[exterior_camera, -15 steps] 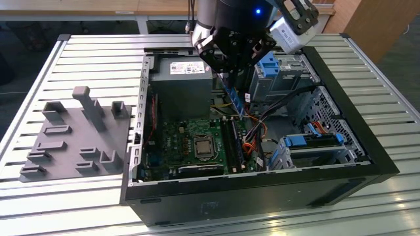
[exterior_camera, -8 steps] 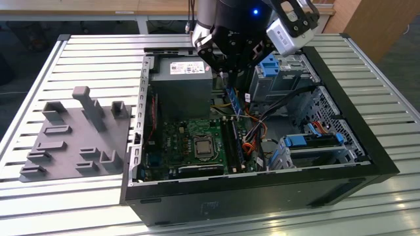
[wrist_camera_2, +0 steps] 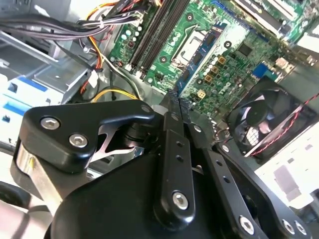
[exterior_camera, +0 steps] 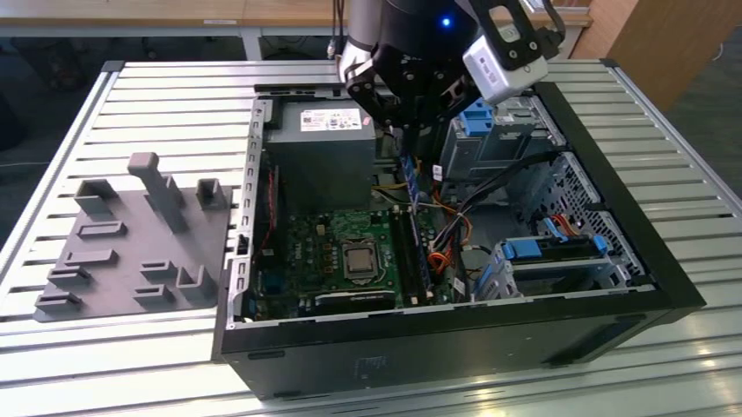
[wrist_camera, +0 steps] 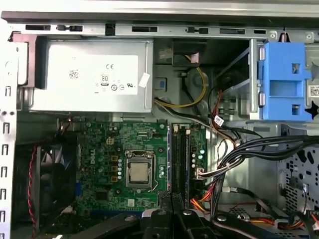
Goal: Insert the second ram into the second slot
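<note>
The second ram [exterior_camera: 408, 178] is a thin blue stick. It hangs straight down from the end effector [exterior_camera: 408, 149], up in the air over the open computer case [exterior_camera: 649, 287]. The end effector is pinched narrow on the top of the stick. In the second wrist view its black fingers [wrist_camera_2: 172, 134] meet tight, and the blue stick [wrist_camera_2: 198, 67] pokes out past them. I think it is held by the top so that the bottom edge, the part that has to go in, is free. The stick is not touching the green board [exterior_camera: 336, 234] yet. It hangs above the long dark slots [exterior_camera: 408, 252], and it looks turned the same way as they run, which it needs to be to fit. In the first wrist view the slots [wrist_camera: 179, 159] lie side by side, just beside the square silver chip [wrist_camera: 138, 174]. I cannot tell if one of them already has a stick in it. The case lies on its side with the cover off, so the board faces up and the arm can reach in from above. Near the slots are a grey power box [wrist_camera: 89, 74], a bunch of black cables [wrist_camera: 249, 149] and a blue holder [wrist_camera: 286, 74], so the space looks tight. A round fan [wrist_camera_2: 269, 119] sits at the far edge of the board. The case rests on a metal bench [exterior_camera: 174, 95] made of slats. A grey tray [exterior_camera: 128, 252] with little stands lies beside it, on the exterior view's left.
</note>
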Controlling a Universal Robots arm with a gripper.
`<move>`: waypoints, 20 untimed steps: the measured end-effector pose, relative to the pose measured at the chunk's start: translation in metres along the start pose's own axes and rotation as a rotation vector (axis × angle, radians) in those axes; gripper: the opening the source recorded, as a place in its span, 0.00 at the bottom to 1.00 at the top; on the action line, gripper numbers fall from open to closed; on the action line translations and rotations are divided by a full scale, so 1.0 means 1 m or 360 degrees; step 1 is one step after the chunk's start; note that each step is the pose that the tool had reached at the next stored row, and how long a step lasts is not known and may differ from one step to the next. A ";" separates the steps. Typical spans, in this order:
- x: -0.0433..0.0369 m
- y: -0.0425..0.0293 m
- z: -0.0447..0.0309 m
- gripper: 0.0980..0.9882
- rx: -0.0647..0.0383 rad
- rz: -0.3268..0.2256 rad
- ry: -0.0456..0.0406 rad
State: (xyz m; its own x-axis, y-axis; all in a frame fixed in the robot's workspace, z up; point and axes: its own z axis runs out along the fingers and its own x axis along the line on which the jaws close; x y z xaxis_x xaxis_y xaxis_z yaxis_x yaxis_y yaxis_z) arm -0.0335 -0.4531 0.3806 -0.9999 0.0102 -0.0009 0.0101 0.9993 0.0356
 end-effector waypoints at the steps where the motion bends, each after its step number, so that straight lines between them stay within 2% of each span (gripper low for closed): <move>1: 0.0000 0.0000 0.0001 0.02 0.0000 0.0019 -0.0001; 5: 0.0000 0.0000 0.0007 0.02 0.0000 0.0054 -0.0002; 20: -0.0001 -0.0007 0.0116 0.02 0.0000 0.0055 -0.0002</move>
State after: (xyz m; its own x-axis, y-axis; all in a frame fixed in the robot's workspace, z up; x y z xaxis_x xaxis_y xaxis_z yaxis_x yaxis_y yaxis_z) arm -0.0334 -0.4534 0.3690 -0.9990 0.0446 -0.0010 0.0445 0.9984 0.0354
